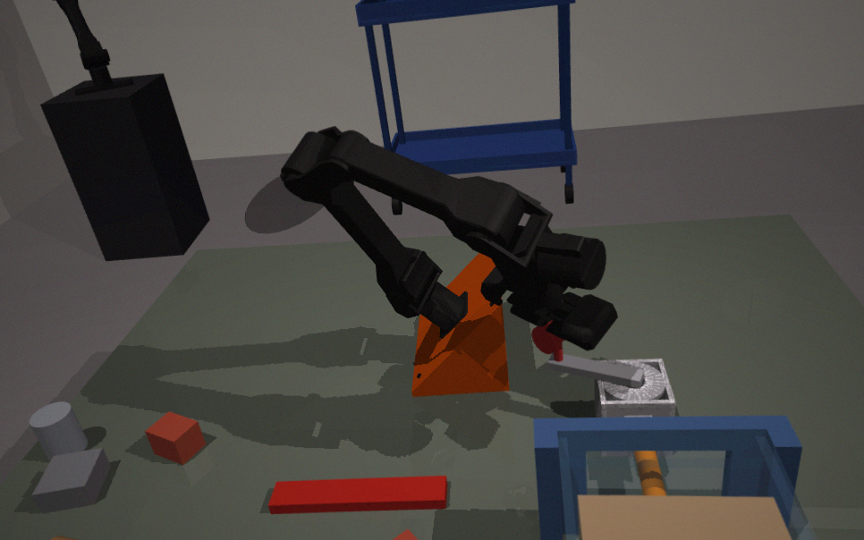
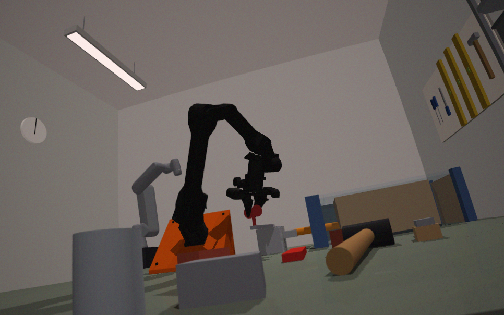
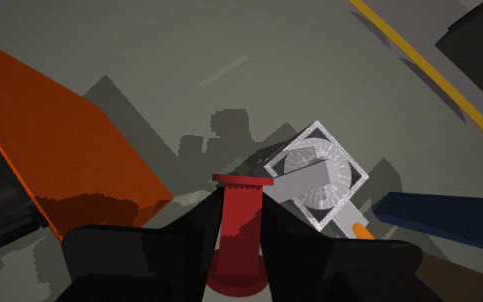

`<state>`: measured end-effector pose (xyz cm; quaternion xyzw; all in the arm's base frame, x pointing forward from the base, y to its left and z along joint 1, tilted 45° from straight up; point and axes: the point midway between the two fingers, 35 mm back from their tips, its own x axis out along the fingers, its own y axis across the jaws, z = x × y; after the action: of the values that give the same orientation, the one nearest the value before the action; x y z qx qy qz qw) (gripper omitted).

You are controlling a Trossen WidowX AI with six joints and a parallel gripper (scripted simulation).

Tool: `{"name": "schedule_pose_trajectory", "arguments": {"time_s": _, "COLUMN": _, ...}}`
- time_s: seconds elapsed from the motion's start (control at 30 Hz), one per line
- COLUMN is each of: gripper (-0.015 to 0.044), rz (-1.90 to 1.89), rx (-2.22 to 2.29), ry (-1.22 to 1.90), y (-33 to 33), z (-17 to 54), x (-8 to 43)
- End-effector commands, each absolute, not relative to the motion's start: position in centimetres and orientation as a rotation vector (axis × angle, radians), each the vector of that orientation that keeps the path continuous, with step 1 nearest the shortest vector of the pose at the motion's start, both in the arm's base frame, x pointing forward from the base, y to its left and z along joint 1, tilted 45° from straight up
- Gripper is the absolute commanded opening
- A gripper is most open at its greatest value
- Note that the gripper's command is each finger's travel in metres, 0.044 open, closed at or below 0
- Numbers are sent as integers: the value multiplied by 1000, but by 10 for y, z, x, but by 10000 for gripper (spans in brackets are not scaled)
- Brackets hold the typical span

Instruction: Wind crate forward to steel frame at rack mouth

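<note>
The winch handle has a grey crank arm (image 1: 593,370) (image 2: 262,226) (image 3: 300,182) and an upright red grip (image 1: 544,338) (image 3: 240,230). My gripper (image 2: 254,207) (image 3: 239,193) is shut on the red grip. The arm's hub end sits on top of the silver winch (image 1: 635,408) (image 2: 268,240) (image 3: 343,170), and the arm points towards the orange robot base. The key and hole are hidden. An orange strap (image 1: 650,472) (image 2: 304,230) runs from the winch to the tan crate (image 1: 683,519) (image 2: 387,207). The crate looks flat, its front a little behind the blue frame (image 1: 664,424) (image 2: 316,220).
The orange wedge base (image 1: 465,372) (image 2: 223,227) (image 3: 68,145) stands beside the winch. A red bar (image 1: 358,493) (image 2: 294,254), a red cube (image 1: 173,437), a grey block (image 1: 72,476) (image 2: 220,279) and a grey cylinder (image 1: 60,429) (image 2: 107,269) lie further off. A wooden cylinder (image 2: 351,252) lies near the rack.
</note>
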<state>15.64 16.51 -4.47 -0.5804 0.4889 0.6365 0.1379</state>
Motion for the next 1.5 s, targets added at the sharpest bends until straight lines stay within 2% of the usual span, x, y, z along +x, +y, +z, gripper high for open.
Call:
{"name": "schedule_pose_trajectory", "arguments": {"time_s": 0.0, "gripper": 0, "rz": 1802, "rx": -1706, "ry": 1419, "y": 159, "z": -43, "x": 173}}
{"name": "schedule_pose_trajectory", "arguments": {"time_s": 1.47, "gripper": 0, "rz": 1798, "rx": -1709, "ry": 1418, "y": 165, "z": -46, "x": 241}}
